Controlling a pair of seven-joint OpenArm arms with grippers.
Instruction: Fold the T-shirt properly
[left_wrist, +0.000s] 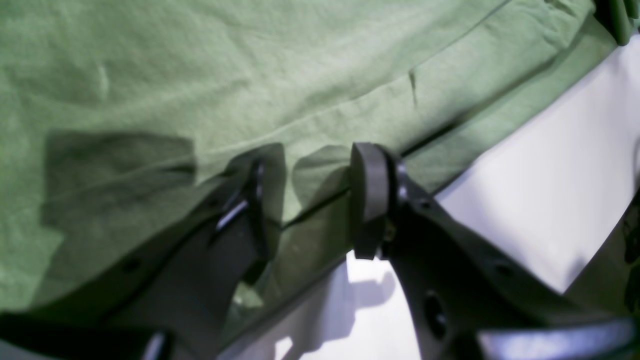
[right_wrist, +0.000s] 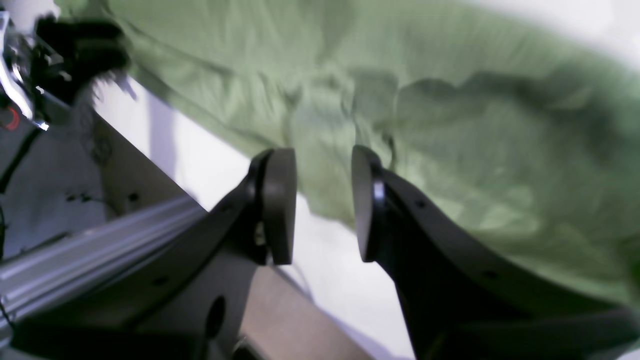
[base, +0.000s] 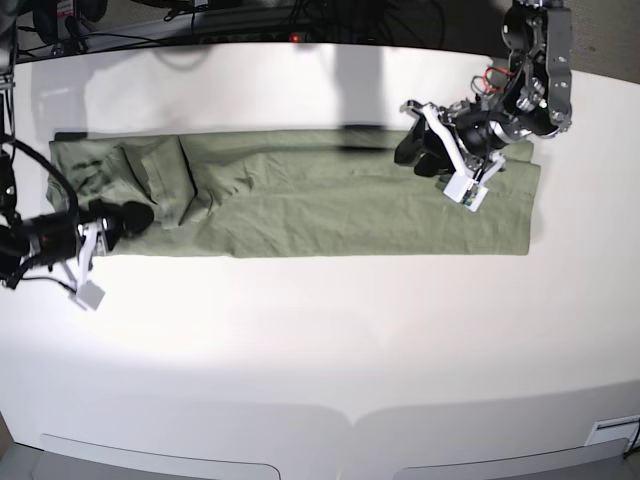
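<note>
Lying across the white table (base: 320, 330) as a long band, the T-shirt (base: 300, 205), already narrowed lengthwise. Hovering over its hem end, left gripper (left_wrist: 307, 200), jaws parted, nothing pinched. Moving at the neck end, right gripper (right_wrist: 324, 205), jaws likewise apart and empty, cloth edge just beyond. Probably best: lowering each pair squarely over both layers, closing fully, lifting both ends together, keeping edges aligned.
</note>
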